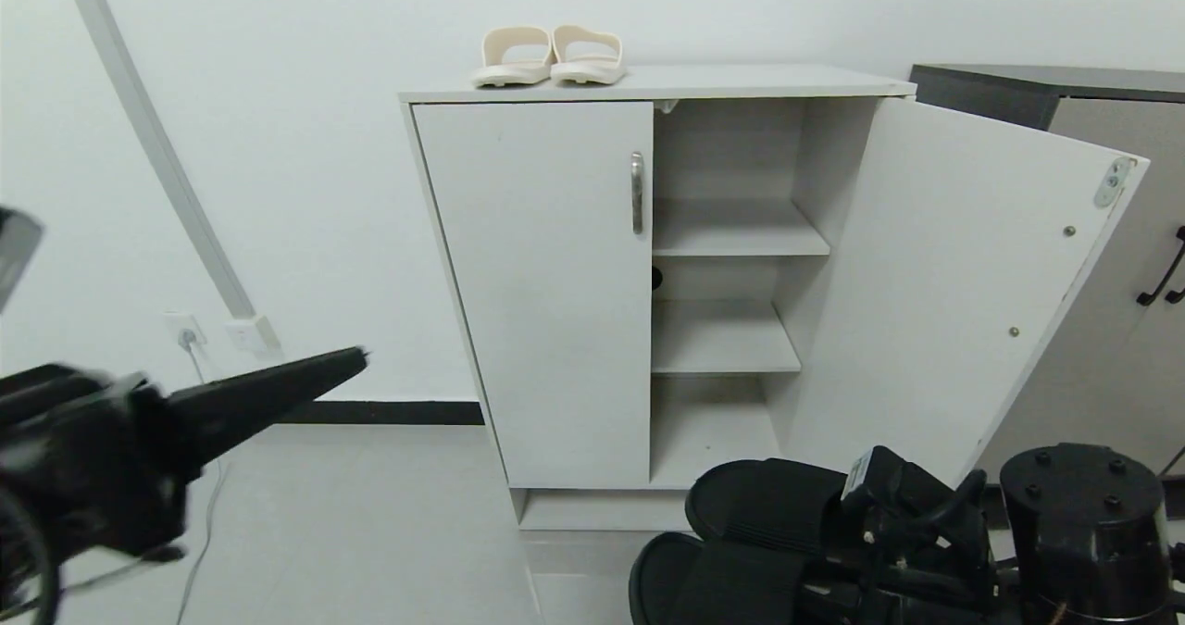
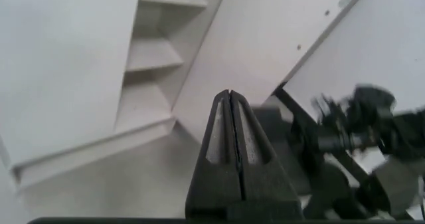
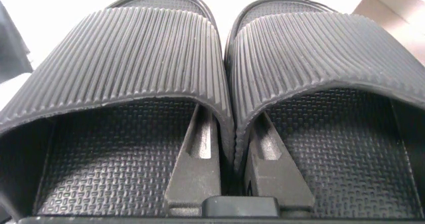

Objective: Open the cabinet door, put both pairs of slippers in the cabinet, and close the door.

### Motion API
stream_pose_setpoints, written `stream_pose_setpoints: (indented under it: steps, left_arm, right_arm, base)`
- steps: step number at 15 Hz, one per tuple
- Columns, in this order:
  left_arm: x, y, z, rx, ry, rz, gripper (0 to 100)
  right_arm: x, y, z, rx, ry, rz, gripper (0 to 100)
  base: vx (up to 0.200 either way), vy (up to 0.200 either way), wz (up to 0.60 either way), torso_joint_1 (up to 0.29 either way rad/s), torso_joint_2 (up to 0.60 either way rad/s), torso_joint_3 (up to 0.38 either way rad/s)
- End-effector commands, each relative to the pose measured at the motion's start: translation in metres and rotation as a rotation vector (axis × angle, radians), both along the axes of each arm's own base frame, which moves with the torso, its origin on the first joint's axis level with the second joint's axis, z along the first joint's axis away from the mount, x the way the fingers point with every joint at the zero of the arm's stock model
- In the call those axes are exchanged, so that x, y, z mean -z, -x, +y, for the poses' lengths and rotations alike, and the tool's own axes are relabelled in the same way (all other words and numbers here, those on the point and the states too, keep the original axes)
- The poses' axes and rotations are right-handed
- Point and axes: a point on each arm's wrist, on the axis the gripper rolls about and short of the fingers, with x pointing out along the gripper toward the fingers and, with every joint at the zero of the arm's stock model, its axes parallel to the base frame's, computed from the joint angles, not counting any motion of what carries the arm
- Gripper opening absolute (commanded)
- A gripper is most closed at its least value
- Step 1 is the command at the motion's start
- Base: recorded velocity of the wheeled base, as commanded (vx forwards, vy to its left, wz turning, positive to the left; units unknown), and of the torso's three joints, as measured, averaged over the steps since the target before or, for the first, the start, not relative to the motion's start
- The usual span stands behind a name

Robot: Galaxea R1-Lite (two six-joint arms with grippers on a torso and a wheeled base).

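The cabinet (image 1: 741,79) is seen against the wall with its left door (image 1: 537,292) shut and its right door (image 1: 954,301) swung wide, the free edge of that door being turned out towards the darker cabinet (image 1: 1111,264) beside it. The right compartment is thereby laid open: an upper shelf (image 1: 736,227), a middle shelf (image 1: 717,338) and the bottom board (image 1: 708,431) are all shown bare up to their front edges. A metal handle (image 1: 637,193) is fixed upright along the inner edge of the shut door, just beside the opening. The beige slippers (image 1: 548,56) are set side by side on the left half of the cabinet top, above the shut door and near its front edge. The black slippers (image 1: 741,532) are held low before the opening, near the bottom corner of the open door; whether the cabinet is touched by them cannot be told. The right pincer (image 3: 234,161) is clamped on them, one finger being pushed into each slipper so that the two adjoining side walls are pinched between. The left pincer (image 1: 356,358) is held with its fingers together, well apart from the cabinet, over a broad stretch of floor (image 1: 370,514) left of the shut door.
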Motion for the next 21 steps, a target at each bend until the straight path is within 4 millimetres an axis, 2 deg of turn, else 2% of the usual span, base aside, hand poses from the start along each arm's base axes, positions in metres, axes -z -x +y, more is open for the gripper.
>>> stream_pose_setpoints:
  steps: [1,3,4,7,9,11,13,14,16,19,21]
  left_arm:
    - [0.033,0.096,0.043,-0.086,0.015,-0.038,0]
    - [0.046,0.121,0.052,-0.157,0.004,-0.052,0]
    - [0.05,0.125,0.054,-0.2,0.001,-0.058,0]
    - [0.08,0.138,0.058,-0.469,-0.076,-0.03,0]
    - [0.112,0.136,0.057,-0.629,-0.228,-0.025,0]
    - [0.14,0.132,0.056,-0.77,-0.295,0.023,0]
    - [0.158,0.13,0.054,-0.868,-0.304,0.008,0]
    - [0.158,0.129,0.055,-0.905,-0.292,-0.019,0]
    - [0.161,0.129,0.056,-0.905,-0.323,-0.083,0]
    - [0.168,0.125,0.051,-0.707,-0.349,-0.141,0]
    - [0.168,0.124,0.051,-0.69,-0.351,-0.147,0]
  right_arm:
    - [0.003,-0.005,0.003,0.005,0.009,0.009,0]
    - [0.002,-0.005,0.003,0.005,0.004,0.004,0]
    - [0.002,-0.005,0.003,0.005,0.004,0.004,0]
    - [0.002,-0.006,0.003,0.011,0.003,0.002,0]
    - [0.002,-0.006,0.003,0.011,-0.001,-0.002,0]
    - [0.002,-0.006,0.003,0.011,-0.001,-0.002,0]
    - [0.001,-0.006,0.002,0.011,-0.001,-0.004,0]
    - [0.001,-0.005,0.002,0.011,-0.002,-0.005,0]
    - [0.0,-0.005,0.002,0.009,-0.006,-0.009,0]
    - [0.0,-0.005,0.002,0.008,-0.008,-0.01,0]
    - [0.001,-0.006,0.003,0.009,-0.005,-0.008,0]
  base:
    - [0.0,0.0,0.0,0.0,0.0,0.0]
    - [0.0,0.0,0.0,0.0,0.0,0.0]
    - [0.0,0.0,0.0,0.0,0.0,0.0]
    - [0.0,0.0,0.0,0.0,0.0,0.0]
    - [0.0,0.0,0.0,0.0,0.0,0.0]
    - [0.0,0.0,0.0,0.0,0.0,0.0]
    - [0.0,0.0,0.0,0.0,0.0,0.0]
    - [0.0,0.0,0.0,0.0,0.0,0.0]
    - [0.0,0.0,0.0,0.0,0.0,0.0]
    - [0.0,0.0,0.0,0.0,0.0,0.0]
    - [0.0,0.0,0.0,0.0,0.0,0.0]
